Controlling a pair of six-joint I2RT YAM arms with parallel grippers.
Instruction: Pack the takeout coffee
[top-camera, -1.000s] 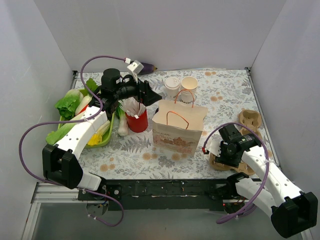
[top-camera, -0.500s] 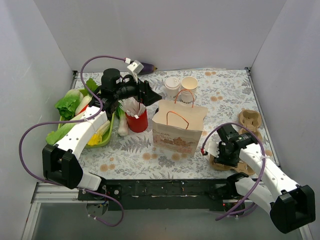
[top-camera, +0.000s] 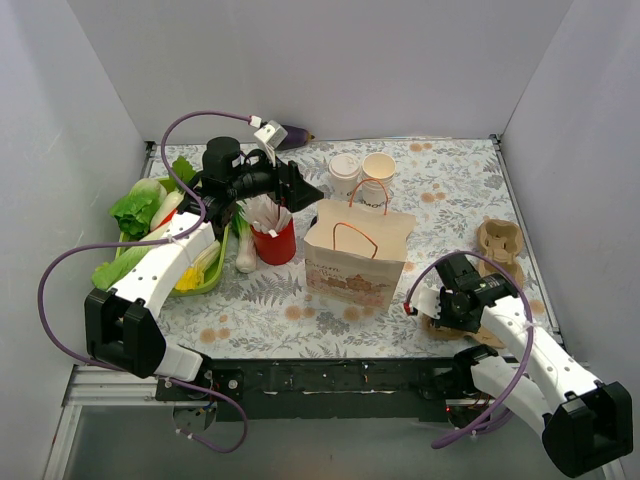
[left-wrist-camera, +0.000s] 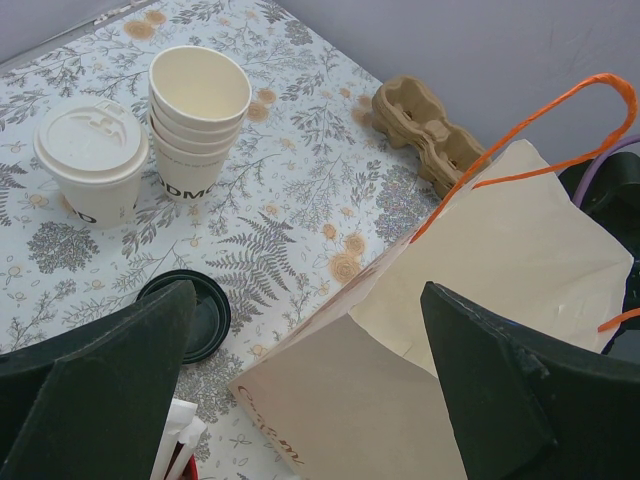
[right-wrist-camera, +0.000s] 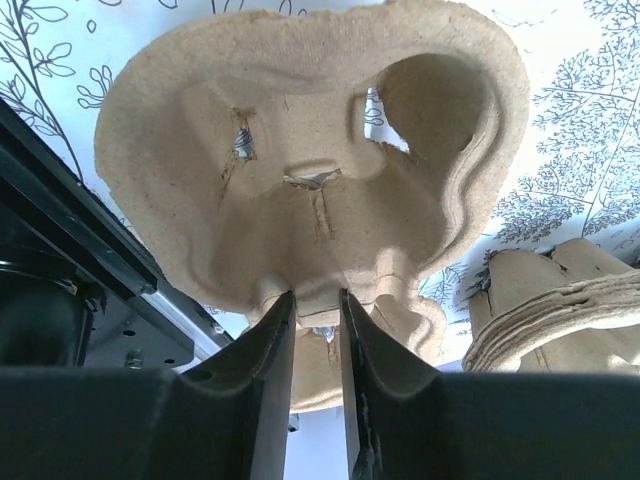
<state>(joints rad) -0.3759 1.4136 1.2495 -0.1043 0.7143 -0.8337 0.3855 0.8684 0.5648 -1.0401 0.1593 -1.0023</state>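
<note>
Tablecloth (top-camera: 270, 295) floral, walls (top-camera: 330, 60) grey, takeout coffee (top-camera: 344, 172) upright

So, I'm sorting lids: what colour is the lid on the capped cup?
White; the lid shows best in the left wrist view.

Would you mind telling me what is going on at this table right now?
The right claw is closing over the middle of a pulp cup carrier at the front right. The left claw hangs open by the paper bag. The lidded coffee cup stands untouched at the back, beside the stack of lidless cups.
</note>
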